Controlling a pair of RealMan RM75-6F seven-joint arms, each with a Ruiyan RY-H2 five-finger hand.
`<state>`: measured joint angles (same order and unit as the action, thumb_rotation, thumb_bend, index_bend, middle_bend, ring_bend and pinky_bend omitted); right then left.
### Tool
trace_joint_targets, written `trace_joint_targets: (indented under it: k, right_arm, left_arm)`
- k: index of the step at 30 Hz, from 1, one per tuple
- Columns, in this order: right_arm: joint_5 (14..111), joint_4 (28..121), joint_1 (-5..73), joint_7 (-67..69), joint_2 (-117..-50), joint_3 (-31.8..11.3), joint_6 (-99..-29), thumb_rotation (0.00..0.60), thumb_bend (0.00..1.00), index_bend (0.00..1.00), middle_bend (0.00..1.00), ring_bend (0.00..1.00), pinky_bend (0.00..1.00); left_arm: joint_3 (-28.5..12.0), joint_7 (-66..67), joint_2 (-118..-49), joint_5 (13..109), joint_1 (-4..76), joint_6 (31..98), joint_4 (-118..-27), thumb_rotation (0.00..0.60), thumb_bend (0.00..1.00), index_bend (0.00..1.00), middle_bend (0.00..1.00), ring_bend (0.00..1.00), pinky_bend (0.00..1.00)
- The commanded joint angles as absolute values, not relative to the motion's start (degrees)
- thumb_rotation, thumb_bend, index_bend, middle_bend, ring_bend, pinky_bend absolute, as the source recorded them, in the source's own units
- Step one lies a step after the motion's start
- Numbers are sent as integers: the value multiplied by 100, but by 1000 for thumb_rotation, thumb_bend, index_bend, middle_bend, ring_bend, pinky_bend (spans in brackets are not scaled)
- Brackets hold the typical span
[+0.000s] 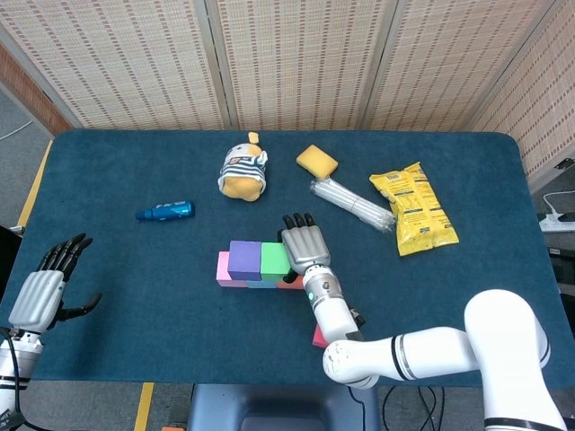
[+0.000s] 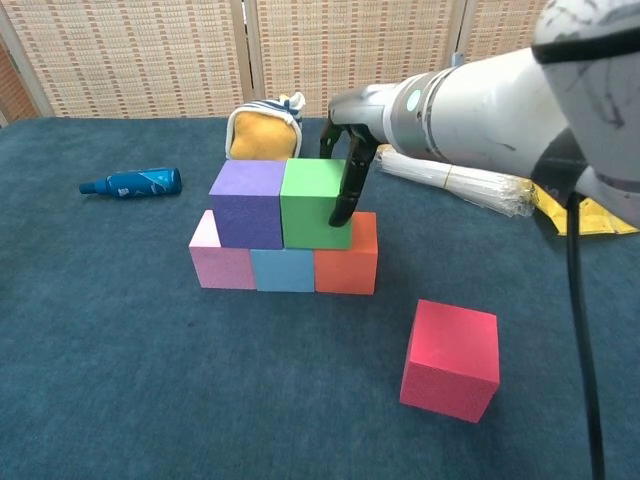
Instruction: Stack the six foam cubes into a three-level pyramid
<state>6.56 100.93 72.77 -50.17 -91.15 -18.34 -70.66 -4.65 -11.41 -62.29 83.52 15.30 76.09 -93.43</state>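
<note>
Base row: a pink foam cube [image 2: 220, 262], a light blue foam cube [image 2: 283, 270] and an orange foam cube [image 2: 348, 258] are set side by side, touching, at the centre of the dark blue cloth-covered table [image 2: 120, 380].
Second level: a purple foam cube [image 2: 247, 204] and a green foam cube [image 2: 316, 204] are seated on the base row, touching each other; the green cube is seen at left of centre over the orange cube.
Loose cube: a red foam cube [image 2: 451, 358] is seen alone on the table at lower right of the chest view, apart from the stack; in the head view it is mostly hidden behind the right forearm.
Right hand: the right hand [image 2: 345, 160] is placed at the right face of the green cube, with the thumb at the cube's front and the other dark fingers [image 2: 347, 190] reaching behind it. Whether the cube is clasped or only pressed cannot be told.
Left hand: the left hand [image 1: 45, 287] is seen at the lower left edge of the head view, released, fingers spread, nothing held.
Background items: a blue bottle [image 1: 165, 211] lying at left, a striped plush toy [image 1: 243, 171], a yellow sponge [image 1: 317, 162], a bundle of clear straws [image 1: 352, 204] and a yellow snack bag [image 1: 412, 220] are laid across the upper part of the table.
</note>
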Motion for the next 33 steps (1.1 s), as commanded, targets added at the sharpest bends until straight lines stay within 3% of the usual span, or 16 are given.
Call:
trace_joint_targets:
  k: [1,33]
  right_arm:
    - [661,10066,7274,-5052,-9152,-1847,-7081,600,98,545,183,0,0]
    - [735,9968,7155,-5273,-9326,-1999,-7131,600,99,505,183,0,0]
  left_arm:
    - [-460,-1151,-6230,8359,1527,7607,-9332,600,301,51,0,0,81]
    - [-436,-1242,-6254,8396,1524,7573,-9255,600,298,42,0,0,80]
